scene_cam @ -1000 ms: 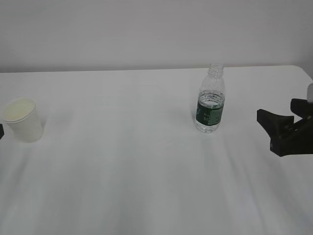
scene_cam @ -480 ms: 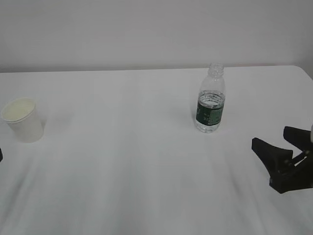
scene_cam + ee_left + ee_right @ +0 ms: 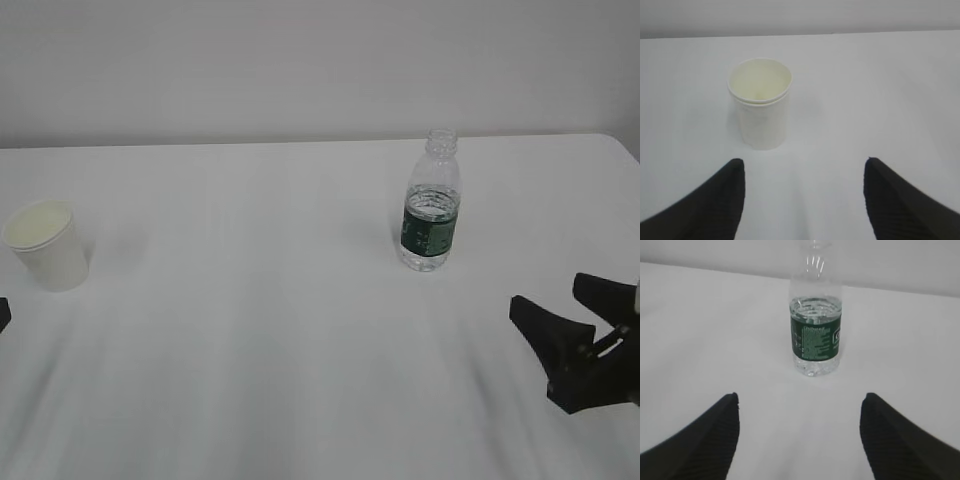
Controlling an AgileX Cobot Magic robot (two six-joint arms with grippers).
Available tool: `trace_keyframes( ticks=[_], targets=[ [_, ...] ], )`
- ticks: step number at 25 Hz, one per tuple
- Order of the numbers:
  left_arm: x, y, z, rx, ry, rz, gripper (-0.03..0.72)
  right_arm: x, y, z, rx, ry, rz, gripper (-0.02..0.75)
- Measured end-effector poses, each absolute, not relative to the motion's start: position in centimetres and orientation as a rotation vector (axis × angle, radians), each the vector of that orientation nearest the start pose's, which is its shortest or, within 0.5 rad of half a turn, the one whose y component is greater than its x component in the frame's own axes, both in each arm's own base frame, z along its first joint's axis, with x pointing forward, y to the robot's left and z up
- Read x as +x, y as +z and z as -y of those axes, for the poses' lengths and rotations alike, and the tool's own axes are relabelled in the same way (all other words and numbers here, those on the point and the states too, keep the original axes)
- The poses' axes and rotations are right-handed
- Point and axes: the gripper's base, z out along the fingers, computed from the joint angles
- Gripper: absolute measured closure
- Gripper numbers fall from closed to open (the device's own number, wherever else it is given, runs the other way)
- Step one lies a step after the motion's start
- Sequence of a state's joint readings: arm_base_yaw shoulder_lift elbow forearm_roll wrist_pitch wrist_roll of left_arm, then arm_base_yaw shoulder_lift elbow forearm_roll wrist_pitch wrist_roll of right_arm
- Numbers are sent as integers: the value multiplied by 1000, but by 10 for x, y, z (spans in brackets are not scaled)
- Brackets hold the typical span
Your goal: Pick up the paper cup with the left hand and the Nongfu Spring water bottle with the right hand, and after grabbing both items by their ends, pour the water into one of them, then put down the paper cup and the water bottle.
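Paper cup [image 3: 45, 244] upright at table [image 3: 250, 350] left, empty. Nongfu Spring water bottle [image 3: 431, 200] upright, right of centre, uncapped, water [image 3: 815, 307] approx. label-top level. Left pincer [image 3: 802, 172] & right pincer [image 3: 799, 407] both spread apart, holding nothing, each short of its item.

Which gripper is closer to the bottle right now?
The right gripper, open, to the right of the bottle and nearer the camera. The left gripper is far across the table, facing the cup.

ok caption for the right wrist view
Open right gripper facing the upright, uncapped water bottle on the white table.
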State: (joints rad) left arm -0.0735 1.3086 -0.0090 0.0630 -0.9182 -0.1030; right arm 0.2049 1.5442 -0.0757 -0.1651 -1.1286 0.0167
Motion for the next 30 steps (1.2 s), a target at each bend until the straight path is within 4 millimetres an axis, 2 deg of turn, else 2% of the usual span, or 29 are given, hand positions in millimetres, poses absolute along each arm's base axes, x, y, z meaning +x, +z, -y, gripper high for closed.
trace_keyframes(
  ticks=[8, 25, 30],
  targets=[
    [159, 155, 18, 66, -153, -1833, 160, 180, 129, -51, -343, 243, -1862, 165],
    [162, 159, 19, 74, -164, -1774, 162, 193, 131, -54, -339, 243, -1836, 165],
    [166, 150, 20, 72, -173, -1785, 108, 199, 126, -55, -340, 243, -1856, 165]
  ],
)
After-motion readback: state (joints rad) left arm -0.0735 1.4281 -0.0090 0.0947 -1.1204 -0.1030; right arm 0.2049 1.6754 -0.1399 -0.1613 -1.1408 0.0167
